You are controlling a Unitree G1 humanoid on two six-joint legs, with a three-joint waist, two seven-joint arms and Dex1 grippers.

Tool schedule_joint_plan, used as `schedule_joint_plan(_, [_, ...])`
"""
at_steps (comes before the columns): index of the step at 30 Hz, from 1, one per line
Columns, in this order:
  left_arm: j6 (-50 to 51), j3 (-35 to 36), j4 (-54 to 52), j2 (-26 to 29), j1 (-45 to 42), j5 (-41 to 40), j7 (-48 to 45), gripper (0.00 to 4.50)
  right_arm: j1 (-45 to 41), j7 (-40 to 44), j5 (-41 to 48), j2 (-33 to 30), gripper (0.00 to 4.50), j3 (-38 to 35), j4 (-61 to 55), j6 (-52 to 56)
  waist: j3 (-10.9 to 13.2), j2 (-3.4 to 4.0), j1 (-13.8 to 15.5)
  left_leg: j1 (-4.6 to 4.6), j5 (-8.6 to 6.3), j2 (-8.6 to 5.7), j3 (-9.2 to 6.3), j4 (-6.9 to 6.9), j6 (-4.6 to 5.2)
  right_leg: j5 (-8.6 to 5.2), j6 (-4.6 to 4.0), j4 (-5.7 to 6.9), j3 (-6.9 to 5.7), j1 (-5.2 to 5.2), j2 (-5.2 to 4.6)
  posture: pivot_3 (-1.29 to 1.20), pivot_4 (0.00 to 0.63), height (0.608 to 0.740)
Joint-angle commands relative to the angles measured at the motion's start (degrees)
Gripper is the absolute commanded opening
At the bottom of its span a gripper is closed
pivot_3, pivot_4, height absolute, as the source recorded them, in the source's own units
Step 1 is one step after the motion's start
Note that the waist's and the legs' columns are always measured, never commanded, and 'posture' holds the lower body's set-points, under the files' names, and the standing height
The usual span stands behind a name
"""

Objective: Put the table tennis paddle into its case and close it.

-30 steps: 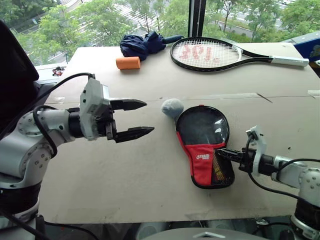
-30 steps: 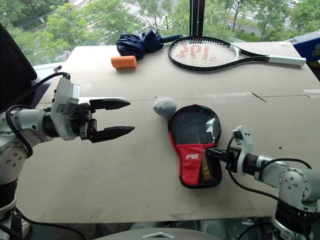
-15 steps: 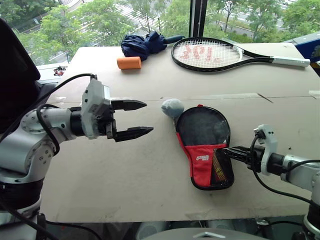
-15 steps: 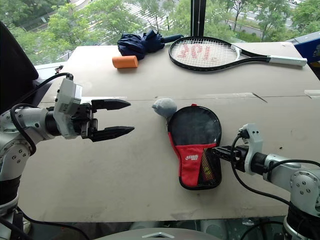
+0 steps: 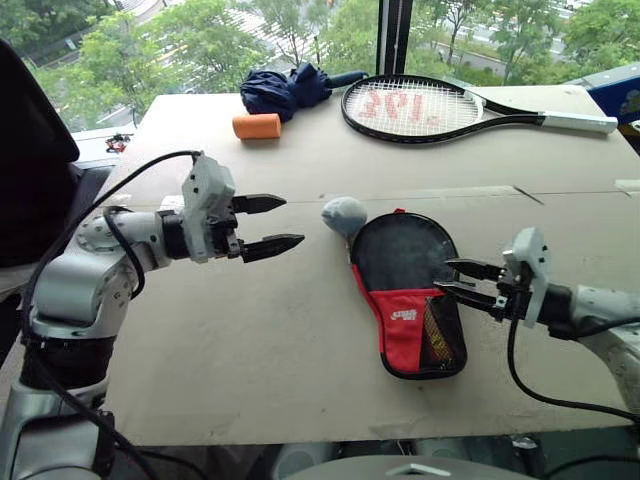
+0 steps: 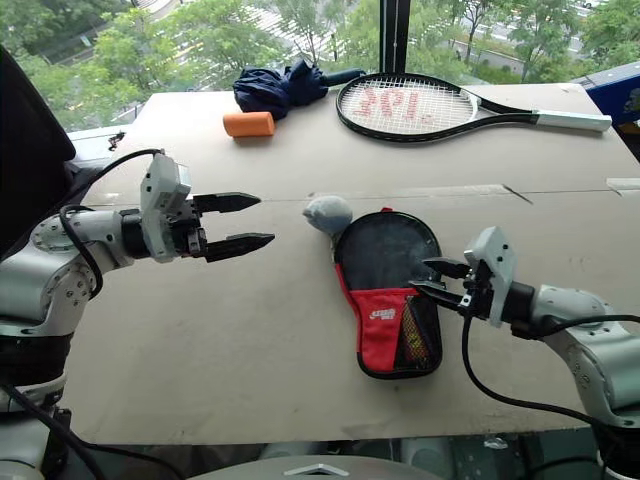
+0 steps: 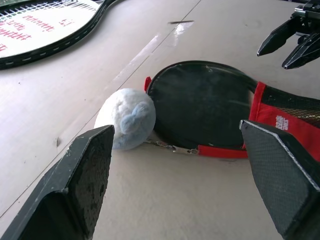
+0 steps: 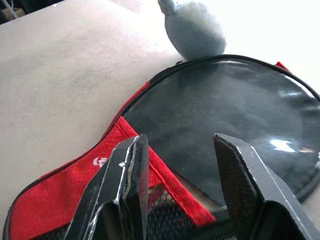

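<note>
Right wrist view shows case (image 8: 220, 115) window between open right hand (image 8: 192, 200) fingers

white logo on case (image 5: 405, 285), unreadable

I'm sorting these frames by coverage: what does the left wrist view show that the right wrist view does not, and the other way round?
The left wrist view alone takes in the strung head of the tennis racket, the right gripper hanging open above the table, and the left gripper's own wide-spread fingers. The right wrist view alone gives the close view between the right gripper's own fingers. Both share the case lying flat, its clear round window, its red panel and the pale fluffy ball against its rim.
</note>
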Motion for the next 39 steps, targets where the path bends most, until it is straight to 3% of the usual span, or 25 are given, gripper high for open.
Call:
schedule_joint_plan(1, [-5.8, -2.4, 8.8, -3.1, -5.2, 4.3, -1.7, 4.15, -0.5, 0.3, -4.1, 0.6, 2.01, 4.7, 2.7, -4.5, 0.0, -0.04, 0.3, -0.02, 0.0, -0.02, -0.05, 0.02, 0.0, 0.0, 0.0, -0.02, -0.01, 0.0, -0.02, 0.0, 0.15, 0.726])
schedule_joint_plan(8, [-19.3, -8.8, 32.1, -12.2, -17.8, 14.9, -3.4, 4.15, -0.5, -2.7, -10.0, -1.4, 2.01, 10.1, 6.7, -1.0, -0.1, -0.38, 0.2, -0.1, 0.0, -0.05, -0.18, 0.21, 0.0, 0.0, 0.0, 0.04, -0.1, 0.01, -0.02, 0.0, 0.15, 0.726])
schedule_joint_plan(13, [-33.9, -14.7, 56.7, -20.2, -31.8, 24.7, -5.1, 4.15, -2.4, -5.5, -9.5, -1.5, 2.01, 10.8, 5.6, 5.2, -0.4, -0.93, 0.5, -0.12, 0.01, -0.07, -0.29, 0.28, -0.01, 0.01, 0.01, 0.07, -0.27, 0.06, -0.03, 0.0, 0.15, 0.726])
schedule_joint_plan(18, [-41.4, -14.6, 68.3, -24.8, -37.9, 28.1, -7.8, 4.15, -2.6, -6.5, -9.3, -0.9, 2.01, 11.2, 4.6, 6.5, -0.4, -1.01, 0.0, -0.28, 0.0, -0.09, -0.31, 0.32, 0.0, 0.01, 0.02, 0.07, -0.25, 0.0, -0.05, 0.0, 0.15, 0.726])
schedule_joint_plan(19, [-42.0, -14.5, 69.4, -25.4, -38.4, 28.4, -9.2, 3.59, -2.6, -6.7, -9.4, -0.8, 2.07, 11.5, 4.5, 6.7, -0.4, -1.02, 0.0, -0.29, 0.0, -0.08, -0.31, 0.32, 0.0, 0.01, 0.02, 0.09, -0.25, -0.01, -0.06, 0.0, 0.15, 0.726])
schedule_joint_plan(21, [-43.0, -14.2, 71.0, -26.0, -39.1, 29.2, -10.6, 3.03, -2.6, -7.2, -9.6, -0.7, 2.07, 11.9, 4.4, 7.2, -0.4, -1.02, -0.1, -0.31, 0.01, -0.08, -0.32, 0.33, 0.0, 0.01, 0.02, 0.1, -0.25, -0.02, -0.06, 0.0, 0.15, 0.726])
schedule_joint_plan(24, [-43.4, -14.8, 73.3, -26.7, -40.5, 31.3, -12.1, 1.58, -2.9, -8.4, -10.0, -0.2, 2.07, 12.8, 4.3, 8.7, -0.4, -1.05, -0.1, -0.31, 0.01, -0.08, -0.37, 0.35, 0.0, 0.01, 0.02, 0.11, -0.3, -0.02, -0.05, 0.0, 0.15, 0.726])
schedule_joint_plan(27, [-43.0, -13.4, 75.5, -27.2, -42.5, 32.8, -6.1, 0.28, -2.9, -8.7, -10.9, -0.7, 2.07, 14.2, 4.1, 9.1, -0.5, -1.19, -0.1, -0.37, 0.01, -0.09, -0.43, 0.47, 0.0, 0.01, 0.02, 0.14, -0.39, -0.02, -0.05, 0.0, 0.15, 0.726])
schedule_joint_plan(28, [-42.4, -13.0, 76.2, -27.4, -43.4, 33.4, -3.0, 0.08, -2.8, -8.7, -11.4, -1.1, 2.07, 14.8, 4.2, 9.2, -0.6, -1.3, -0.1, -0.38, 0.01, -0.09, -0.44, 0.49, 0.0, 0.01, 0.02, 0.14, -0.4, -0.02, -0.05, 0.0, 0.15, 0.726])
schedule_joint_plan(34, [-40.1, -13.7, 79.0, -30.9, -47.4, 38.4, 14.5, 0.08, -2.8, -9.0, -12.6, -1.4, 2.07, 16.5, 4.5, 9.3, -0.7, -1.45, 0.0, -0.55, 0.01, -0.11, -0.64, 0.73, -0.01, 0.01, 0.02, 0.18, -0.64, -0.02, -0.05, 0.0, 0.15, 0.726])
schedule_joint_plan(39, [-37.7, -14.8, 80.2, -38.7, -50.1, 42.9, 27.8, 0.08, -2.2, -8.6, -12.3, -1.6, 2.07, 17.2, 2.5, 10.2, -0.7, -1.52, 0.5, -0.76, 0.0, -0.2, -0.89, 1.02, 0.0, 0.02, 0.03, 0.2, -0.9, -0.01, -0.09, 0.0, 0.15, 0.726])
